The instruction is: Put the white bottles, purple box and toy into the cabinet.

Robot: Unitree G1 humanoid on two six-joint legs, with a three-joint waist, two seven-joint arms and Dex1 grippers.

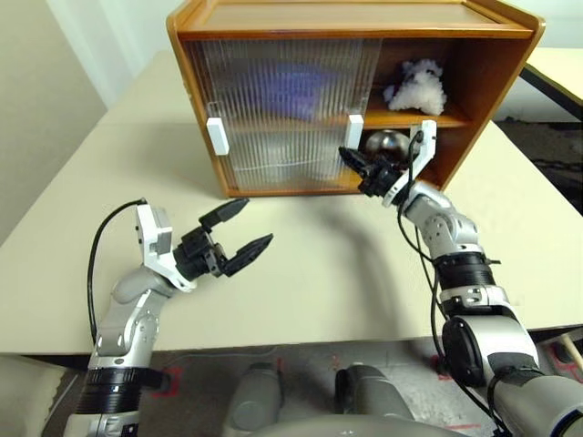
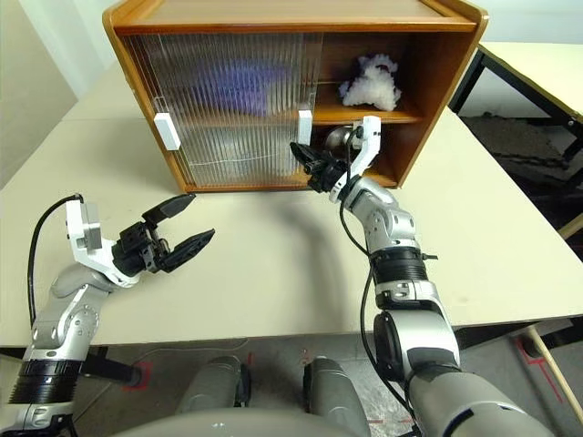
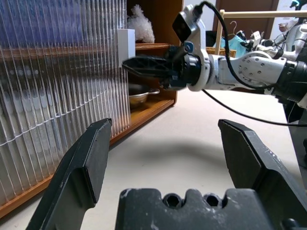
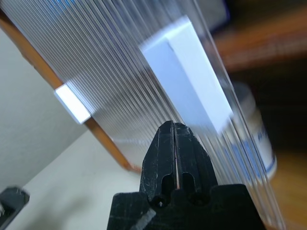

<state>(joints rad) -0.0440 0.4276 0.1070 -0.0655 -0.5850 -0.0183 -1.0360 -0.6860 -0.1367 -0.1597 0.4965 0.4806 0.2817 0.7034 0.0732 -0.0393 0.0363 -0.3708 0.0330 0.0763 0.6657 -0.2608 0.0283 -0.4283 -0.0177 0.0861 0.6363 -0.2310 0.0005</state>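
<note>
My right end effector was clenched shut and empty, its tip just beside the white handle of the sliding door on the cabinet. My left end effector hung released over the counter, well apart from the cabinet, holding nothing. The toy sat on the upper shelf in the open right side, with a metal dish on the shelf below. Behind the ribbed door the purple box showed as a lilac blur above, and white bottles stood below. I judged the loading done and the door the step in hand: I should press the closed tip squarely against the handle's edge and push level along the track, so the tip would not slip off.
</note>
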